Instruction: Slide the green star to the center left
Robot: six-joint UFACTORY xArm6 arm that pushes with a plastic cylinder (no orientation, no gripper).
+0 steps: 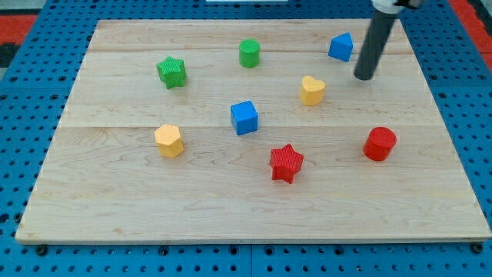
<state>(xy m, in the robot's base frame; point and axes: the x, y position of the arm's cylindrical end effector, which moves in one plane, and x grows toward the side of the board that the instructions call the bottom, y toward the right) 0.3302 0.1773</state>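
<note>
**Green star far from my tip**

Green star (171,71) is seen well to the view's left of my tip (364,77). Nothing is touched by my tip, a bare rod end. Just beside it, up-left, sits the blue block (341,47); the yellow heart (311,90) lies near, left; the red cylinder (379,144) lies below on the wooden board (254,208).

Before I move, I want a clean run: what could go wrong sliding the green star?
My tip sits far to the view's right of the green star block; crossing over could clip the blue block or green cylinder. An off-centre push might spin the star toward the wooden board's left edge.
</note>
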